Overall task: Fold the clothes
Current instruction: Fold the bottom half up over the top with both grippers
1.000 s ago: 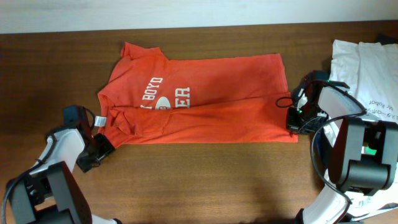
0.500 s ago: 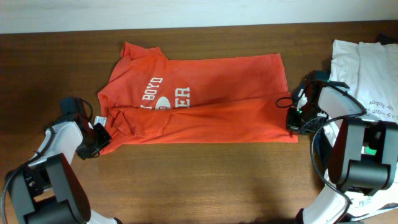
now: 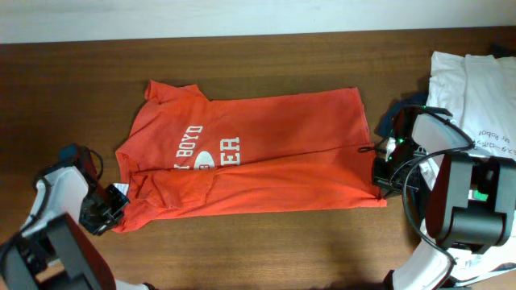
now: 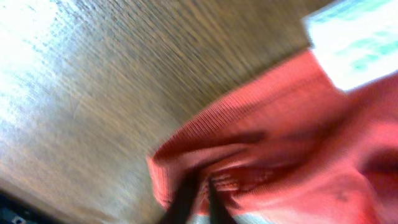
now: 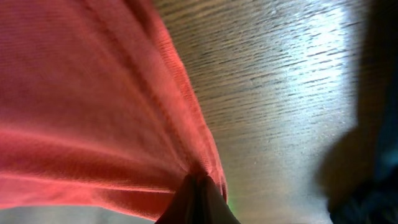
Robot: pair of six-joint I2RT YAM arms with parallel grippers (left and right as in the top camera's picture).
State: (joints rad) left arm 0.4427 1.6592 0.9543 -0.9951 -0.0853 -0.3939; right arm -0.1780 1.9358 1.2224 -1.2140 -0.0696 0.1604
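The clothes are an orange-red T-shirt with white lettering, lying folded lengthwise across the wooden table. My left gripper is shut on the shirt's front-left corner, beside the white neck tag. In the left wrist view the dark fingers pinch a bunched ribbed edge of the shirt, with the tag at the upper right. My right gripper is shut on the shirt's right hem. In the right wrist view its fingertips clamp the stretched red cloth.
A white garment with dark print lies at the table's right edge, behind the right arm. A dark item sits at the back right corner. Bare wood shows in front of and behind the shirt.
My left gripper has closed on the shirt's corner by the tag and pulled it left and toward the front. The shirt slid that way and stretched. The right gripper kept its hold.
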